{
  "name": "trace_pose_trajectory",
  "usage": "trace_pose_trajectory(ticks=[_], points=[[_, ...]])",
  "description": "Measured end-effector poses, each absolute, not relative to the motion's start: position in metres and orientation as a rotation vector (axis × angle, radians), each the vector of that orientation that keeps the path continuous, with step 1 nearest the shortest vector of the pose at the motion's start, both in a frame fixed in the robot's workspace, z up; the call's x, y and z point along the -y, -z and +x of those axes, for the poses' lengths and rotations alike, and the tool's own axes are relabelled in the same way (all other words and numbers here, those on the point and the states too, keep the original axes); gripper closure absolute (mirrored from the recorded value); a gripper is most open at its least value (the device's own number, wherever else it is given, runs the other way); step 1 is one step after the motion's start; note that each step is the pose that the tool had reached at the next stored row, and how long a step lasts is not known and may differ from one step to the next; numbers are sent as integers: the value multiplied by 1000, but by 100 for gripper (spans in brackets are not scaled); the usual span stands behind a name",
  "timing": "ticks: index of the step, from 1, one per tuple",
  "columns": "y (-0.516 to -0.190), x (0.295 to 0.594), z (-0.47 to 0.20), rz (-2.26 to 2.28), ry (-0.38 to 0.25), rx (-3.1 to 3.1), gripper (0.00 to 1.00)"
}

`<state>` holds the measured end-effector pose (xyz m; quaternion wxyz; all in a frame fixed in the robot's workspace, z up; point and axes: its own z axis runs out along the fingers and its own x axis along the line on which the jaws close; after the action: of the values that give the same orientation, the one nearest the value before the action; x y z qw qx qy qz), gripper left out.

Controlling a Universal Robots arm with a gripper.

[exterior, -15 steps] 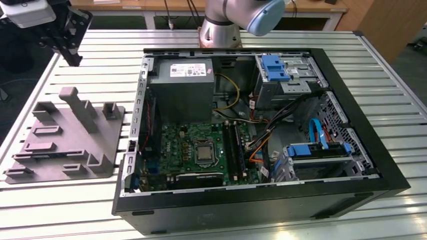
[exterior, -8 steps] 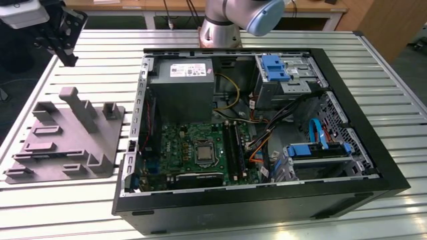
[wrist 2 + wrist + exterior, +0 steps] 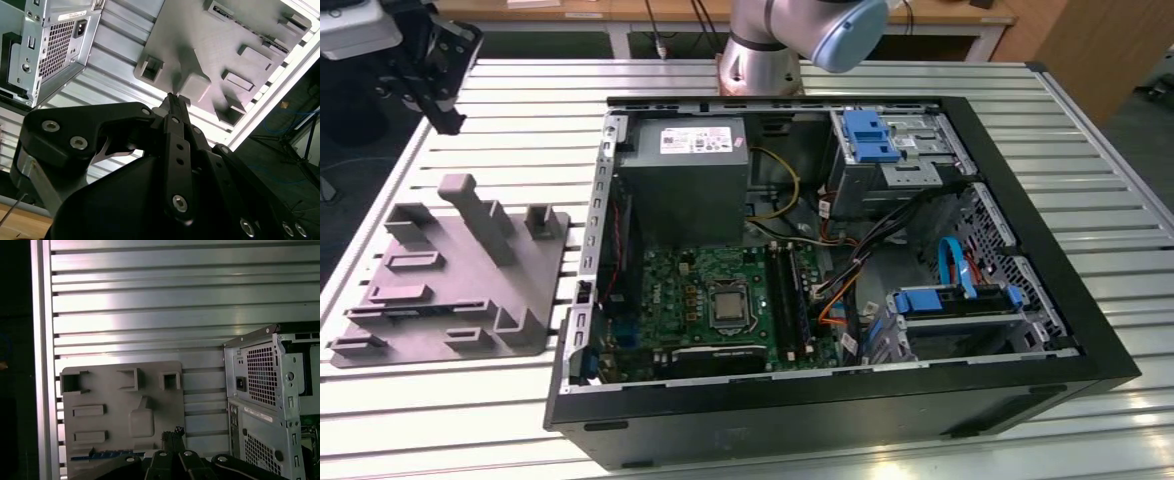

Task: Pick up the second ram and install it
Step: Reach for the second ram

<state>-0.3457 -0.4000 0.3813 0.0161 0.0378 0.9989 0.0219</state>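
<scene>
One gripper [image 3: 450, 122] hangs over the slatted metal table [image 3: 534, 120] at the exterior view's left, beyond the far end of a grey plastic fixture [image 3: 454, 290] and clear of it. In the second wrist view its black fingertips [image 3: 170, 100] meet at a point, closed on each other with nothing seen between them.

The second ram [image 3: 102, 456] appears in the first wrist view as a dark, bluish-green strip lying flat along one edge of the fixture, on the side nearest the gripper's linkage and apart from the fingertips.

Beside the fixture, toward the exterior view's right, an open black computer case [image 3: 854, 405] rests on the table with its side panel off. Inside it lie the green motherboard [image 3: 700, 285], its long black memory slots [image 3: 787, 290] and a grey power supply [image 3: 683, 185]. The arm's silver and blue base [image 3: 781, 35] stands behind the case. Both wrist views catch the case's perforated metal rear next to the fixture.
</scene>
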Motion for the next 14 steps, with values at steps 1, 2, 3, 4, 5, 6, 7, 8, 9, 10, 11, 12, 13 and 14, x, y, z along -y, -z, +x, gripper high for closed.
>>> trace_pose_trajectory(ticks=[1,2,3,4,5,6,7,8,9,10,11,12,13,14], points=[[-381,400,-347,118,-68,-3106,89],[-381,400,-349,118,-68,-3106,89],[-381,400,-350,118,-68,-3106,89],[-381,400,-352,118,-68,-3106,89],[-381,400,-353,118,-68,-3106,89],[-380,400,-354,118,-68,-3106,89],[-380,400,-356,118,-68,-3107,89],[-380,400,-357,118,-68,-3107,89],[-380,400,-359,118,-68,-3106,89],[-380,400,-360,117,-68,-3106,89],[-379,400,-362,117,-68,-3107,89],[-379,400,-364,118,-68,-3106,89],[-379,400,-365,118,-68,-3106,89],[-379,401,-367,118,-68,-3106,89]])
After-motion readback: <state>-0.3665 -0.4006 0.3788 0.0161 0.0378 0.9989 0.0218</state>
